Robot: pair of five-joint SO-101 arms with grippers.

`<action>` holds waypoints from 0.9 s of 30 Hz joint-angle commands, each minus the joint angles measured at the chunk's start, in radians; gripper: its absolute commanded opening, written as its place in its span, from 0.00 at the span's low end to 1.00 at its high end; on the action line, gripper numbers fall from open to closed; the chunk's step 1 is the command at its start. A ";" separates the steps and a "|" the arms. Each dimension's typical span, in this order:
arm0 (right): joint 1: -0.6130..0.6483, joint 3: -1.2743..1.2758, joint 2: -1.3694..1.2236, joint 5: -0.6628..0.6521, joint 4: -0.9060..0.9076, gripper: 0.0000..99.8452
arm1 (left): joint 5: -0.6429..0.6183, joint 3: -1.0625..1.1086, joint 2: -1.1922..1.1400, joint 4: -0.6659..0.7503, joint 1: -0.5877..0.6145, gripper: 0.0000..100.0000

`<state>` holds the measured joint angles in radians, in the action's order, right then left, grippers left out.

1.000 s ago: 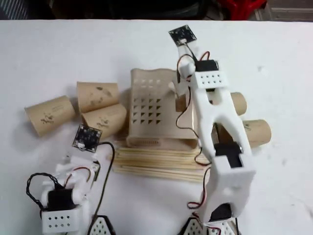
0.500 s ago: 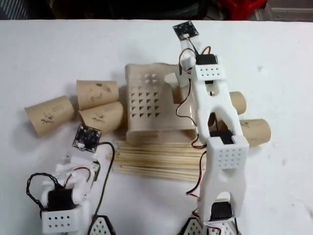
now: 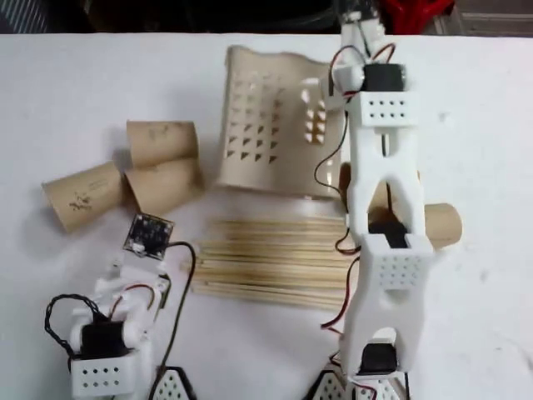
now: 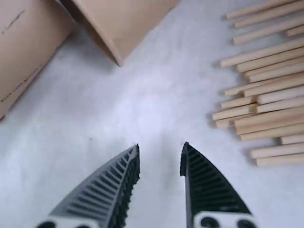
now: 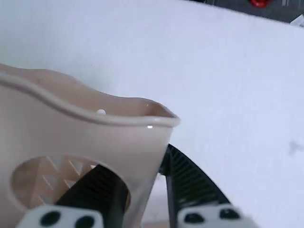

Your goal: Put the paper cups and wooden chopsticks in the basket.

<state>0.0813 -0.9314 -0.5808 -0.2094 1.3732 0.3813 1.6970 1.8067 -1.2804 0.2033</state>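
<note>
A beige perforated basket [image 3: 265, 171] stands tilted at the far middle of the table. My right gripper [image 3: 327, 93] is shut on its right wall [image 5: 95, 137], one finger inside and one outside [image 5: 190, 183]. Three paper cups [image 3: 162, 142] [image 3: 83, 194] [image 3: 165, 185] lie on their sides left of the basket. Another cup [image 3: 443, 223] lies right of the arm, and one more [image 3: 344, 179] is mostly hidden under it. Wooden chopsticks [image 3: 266, 262] lie piled in front of the basket. My left gripper [image 4: 160, 147] is open above bare table, between two cups [image 4: 28, 52] [image 4: 123, 19] and the chopstick ends [image 4: 261, 90].
The right arm [image 3: 383, 250] stretches over the right ends of the chopsticks and the right cups. The left arm [image 3: 112, 333] sits folded at the near left corner. White table [image 3: 466, 108] lies open on the right and at the far left.
The right arm has stretched toward the far edge, carrying the basket away from the chopsticks and tipping it. The nearest left cups shifted slightly. The left arm has not moved.
</note>
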 commanded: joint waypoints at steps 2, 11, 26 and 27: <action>0.001 -0.153 0.136 0.014 0.033 0.01 | 0.147 -0.012 0.015 0.028 0.010 0.16; -0.015 -0.341 0.153 0.114 0.021 0.01 | 0.233 -0.379 0.013 0.026 0.314 0.16; 0.005 -0.738 0.214 0.121 0.291 0.01 | 0.095 -1.301 -0.788 -0.227 0.176 0.16; 0.008 -0.738 0.231 0.120 0.294 0.01 | 0.078 -1.410 -0.863 -0.275 0.142 0.16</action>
<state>0.0844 -1.6372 -0.4350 -0.0990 1.6617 0.5255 0.7181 1.2774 -1.4124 0.4626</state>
